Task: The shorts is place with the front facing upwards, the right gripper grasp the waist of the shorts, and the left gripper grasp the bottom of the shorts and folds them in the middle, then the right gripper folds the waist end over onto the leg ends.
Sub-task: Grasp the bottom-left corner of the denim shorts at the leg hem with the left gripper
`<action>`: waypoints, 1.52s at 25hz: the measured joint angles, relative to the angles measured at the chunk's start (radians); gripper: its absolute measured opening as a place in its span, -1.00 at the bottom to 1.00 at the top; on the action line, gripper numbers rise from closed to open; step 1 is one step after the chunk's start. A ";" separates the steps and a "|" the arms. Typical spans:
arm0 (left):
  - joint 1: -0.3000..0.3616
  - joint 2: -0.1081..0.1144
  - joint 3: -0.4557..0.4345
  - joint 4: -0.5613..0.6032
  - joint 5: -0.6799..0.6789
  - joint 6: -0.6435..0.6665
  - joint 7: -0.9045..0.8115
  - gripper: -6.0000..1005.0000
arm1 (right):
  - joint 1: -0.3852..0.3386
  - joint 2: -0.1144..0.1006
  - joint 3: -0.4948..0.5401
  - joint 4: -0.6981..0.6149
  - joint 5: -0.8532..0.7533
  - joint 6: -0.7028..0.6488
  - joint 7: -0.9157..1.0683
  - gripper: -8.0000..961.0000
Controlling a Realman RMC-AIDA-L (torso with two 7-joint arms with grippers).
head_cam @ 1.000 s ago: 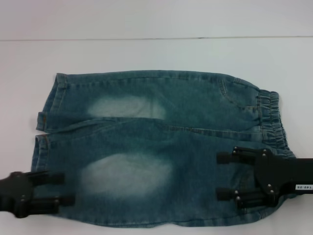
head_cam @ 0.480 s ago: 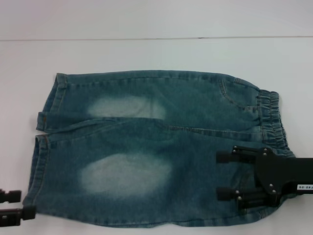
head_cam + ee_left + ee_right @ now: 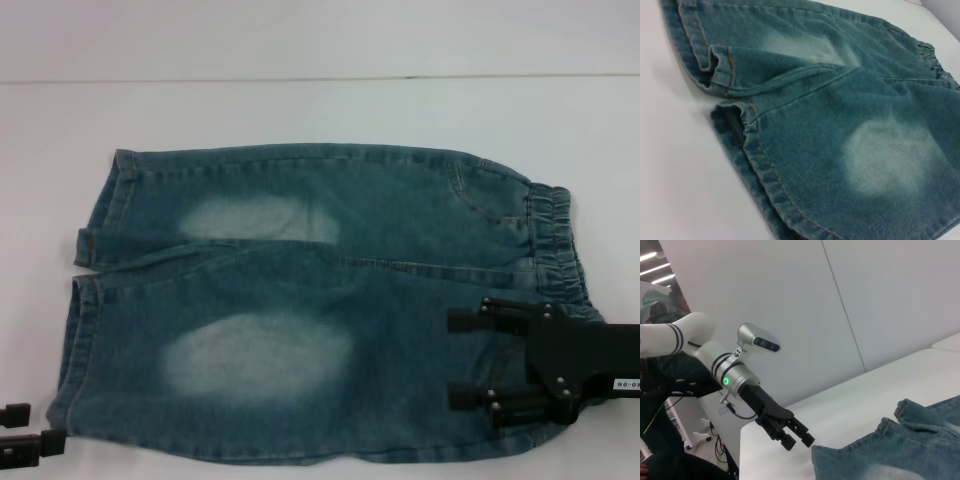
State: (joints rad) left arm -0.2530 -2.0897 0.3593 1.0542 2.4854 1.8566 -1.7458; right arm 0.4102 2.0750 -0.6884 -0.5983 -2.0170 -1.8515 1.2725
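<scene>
Blue denim shorts (image 3: 300, 300) lie flat on the white table, front up, with the elastic waist (image 3: 555, 240) at the right and the leg hems (image 3: 85, 300) at the left. Above the near waist corner of the shorts my right gripper (image 3: 455, 358) hovers open, fingers pointing left, nothing between them. My left gripper (image 3: 45, 427) sits at the near left corner, just off the near leg's hem, open and empty. The left wrist view shows the two leg hems (image 3: 735, 115) close up. From the right wrist, the left gripper (image 3: 799, 442) shows beside the shorts' edge (image 3: 900, 450).
The white table (image 3: 300, 110) stretches bare beyond the shorts to a wall line at the back. In the right wrist view the table's corner (image 3: 747, 432) ends past the left arm, with a white wall behind it.
My left gripper has pulled back off the near leg toward the left front corner, now mostly out of the head view. The right gripper has barely shifted. The shorts lie unchanged.
</scene>
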 joint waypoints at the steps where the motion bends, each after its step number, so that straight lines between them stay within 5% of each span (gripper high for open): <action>1: -0.001 0.001 0.000 -0.008 0.001 -0.004 0.002 0.71 | -0.002 -0.001 0.003 0.000 0.000 0.000 0.000 0.97; 38: -0.039 0.005 0.037 -0.073 0.033 -0.049 0.010 0.63 | -0.013 -0.007 0.027 0.002 0.000 -0.031 -0.001 0.97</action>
State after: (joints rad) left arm -0.2920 -2.0849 0.3959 0.9817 2.5179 1.8076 -1.7361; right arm 0.3973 2.0677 -0.6611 -0.5967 -2.0172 -1.8822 1.2716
